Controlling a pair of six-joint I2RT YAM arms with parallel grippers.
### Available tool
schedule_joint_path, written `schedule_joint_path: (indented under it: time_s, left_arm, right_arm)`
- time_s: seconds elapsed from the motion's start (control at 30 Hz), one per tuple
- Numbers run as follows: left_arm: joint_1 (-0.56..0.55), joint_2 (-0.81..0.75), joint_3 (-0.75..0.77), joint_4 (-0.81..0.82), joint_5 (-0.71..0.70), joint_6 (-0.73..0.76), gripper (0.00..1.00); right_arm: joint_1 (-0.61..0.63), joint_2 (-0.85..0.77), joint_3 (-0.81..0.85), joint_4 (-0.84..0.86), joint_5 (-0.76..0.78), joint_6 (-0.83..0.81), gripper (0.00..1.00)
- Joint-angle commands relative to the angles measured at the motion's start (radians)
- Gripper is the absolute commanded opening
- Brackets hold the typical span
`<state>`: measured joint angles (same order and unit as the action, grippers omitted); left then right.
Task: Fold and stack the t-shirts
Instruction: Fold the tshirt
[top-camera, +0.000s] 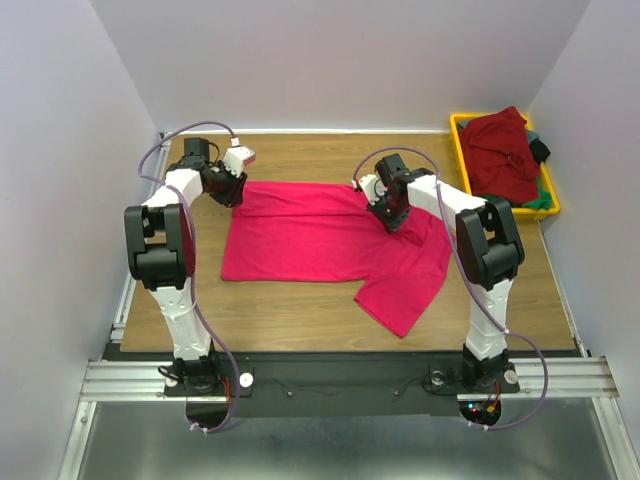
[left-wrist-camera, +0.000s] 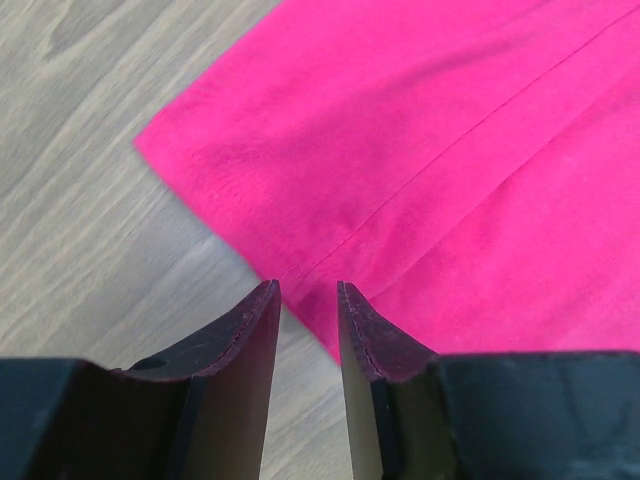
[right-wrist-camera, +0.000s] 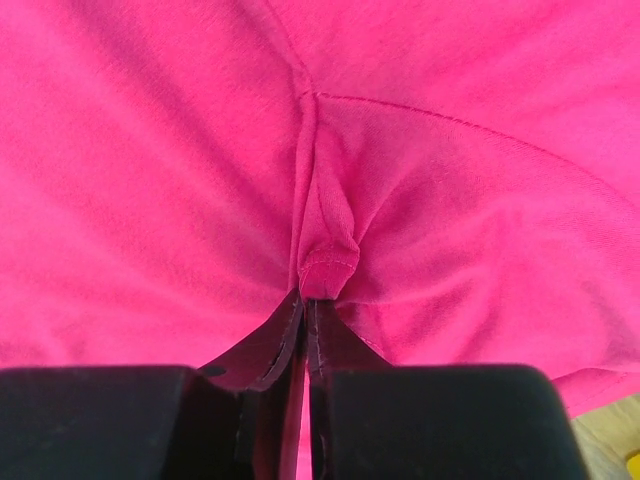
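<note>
The crimson t-shirt lay spread across the wooden surface. The right fingers were pinched shut on a small fold of its cloth — the left fingers stood parted at its corner edge.

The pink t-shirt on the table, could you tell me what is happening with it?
The crimson t-shirt lies spread on the table. The right gripper is shut on a pinch of its cloth; the left gripper hangs open at its edge. In the yellow bin lie other shirts.
</note>
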<state>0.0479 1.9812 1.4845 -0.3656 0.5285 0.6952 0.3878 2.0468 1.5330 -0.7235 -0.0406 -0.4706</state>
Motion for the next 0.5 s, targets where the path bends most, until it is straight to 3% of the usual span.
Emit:
schedule_joint_path:
  time_s: [0.0,0.1,0.23,0.27,0.47]
  left_arm:
    - [-0.025,0.013,0.017,-0.012,-0.019,0.033,0.41]
    - [-0.028,0.045,0.02,-0.03,-0.054,0.03,0.35]
    - [-0.025,0.041,-0.029,-0.045,-0.107,0.062,0.22]
    - [-0.025,0.033,-0.044,-0.045,-0.113,0.069,0.22]
    - [-0.014,-0.033,-0.095,-0.085,-0.081,0.086,0.3]
  right_arm:
    - [0.0,0.003,0.056,0.029,0.022,0.016,0.1]
    - [-0.001,0.001,0.058,0.027,0.012,0.023,0.1]
    - [0.0,-0.02,0.038,0.018,0.007,0.021,0.19]
    - [0.0,-0.026,0.03,0.015,0.002,0.02,0.27]
    - [0.0,-0.108,0.01,-0.031,-0.015,0.035,0.49]
